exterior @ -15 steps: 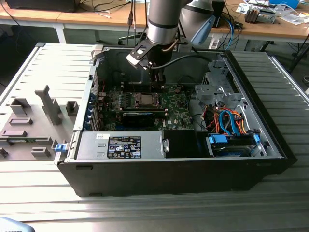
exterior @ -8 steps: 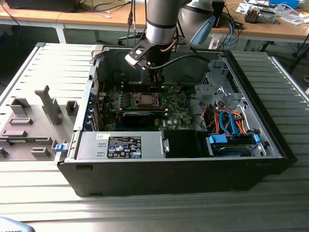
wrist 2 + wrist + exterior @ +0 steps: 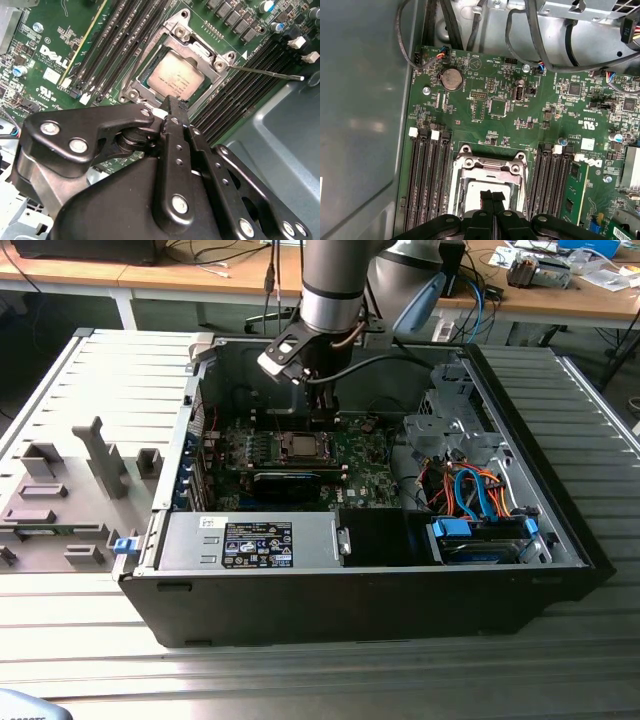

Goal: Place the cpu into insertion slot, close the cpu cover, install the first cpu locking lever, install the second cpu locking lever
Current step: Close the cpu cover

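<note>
In the exterior view, my fingers [image 3: 322, 418] reach down into the open computer case [image 3: 350, 605], which lies on the ribbed metal counter [image 3: 300, 680]. Their tips are just above the motherboard, beside the cpu [image 3: 300, 446]. I cannot read their state from this view. In the second wrist view, my fingers [image 3: 172, 101] are pressed together with nothing between them, and the tip is at the near edge of the cpu [image 3: 175, 75]. The cpu is seated in its socket, and the cpu cover [image 3: 196, 47] lies down around it with the metal top showing through the window. This view also shows a thin metal lever rod [image 3: 270, 74] reaching out from the socket corner across the memory slots [image 3: 125, 45]. In the first wrist view, the closed tips [image 3: 492, 194] overlap the cpu [image 3: 469, 192] inside the cover [image 3: 490, 167]. Farther along the board, this view adds a coin battery [image 3: 451, 78] and black cables [image 3: 520, 30].
</note>
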`<state>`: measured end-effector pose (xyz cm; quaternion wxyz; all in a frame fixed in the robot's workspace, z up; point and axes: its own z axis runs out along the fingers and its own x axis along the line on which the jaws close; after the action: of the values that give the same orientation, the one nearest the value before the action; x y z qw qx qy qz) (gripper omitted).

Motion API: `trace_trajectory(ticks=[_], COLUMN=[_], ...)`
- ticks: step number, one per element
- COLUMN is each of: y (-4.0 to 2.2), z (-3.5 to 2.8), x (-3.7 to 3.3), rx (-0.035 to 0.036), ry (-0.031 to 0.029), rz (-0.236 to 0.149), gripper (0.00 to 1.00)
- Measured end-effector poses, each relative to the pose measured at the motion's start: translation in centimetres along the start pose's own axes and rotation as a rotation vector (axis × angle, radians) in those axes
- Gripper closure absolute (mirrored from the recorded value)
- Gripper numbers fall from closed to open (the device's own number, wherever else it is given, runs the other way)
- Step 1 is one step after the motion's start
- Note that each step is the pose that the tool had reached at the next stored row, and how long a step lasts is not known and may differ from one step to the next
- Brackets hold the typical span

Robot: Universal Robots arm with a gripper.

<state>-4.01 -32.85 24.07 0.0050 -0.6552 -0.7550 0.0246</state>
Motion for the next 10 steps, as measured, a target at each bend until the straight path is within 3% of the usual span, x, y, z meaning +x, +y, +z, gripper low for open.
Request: trace_trajectory(ticks=[10], y=[-0.33], z=[0.13], x=[0.05], rx=[0.0], ry=[0.0], rz=[0.0], gripper=[0.89])
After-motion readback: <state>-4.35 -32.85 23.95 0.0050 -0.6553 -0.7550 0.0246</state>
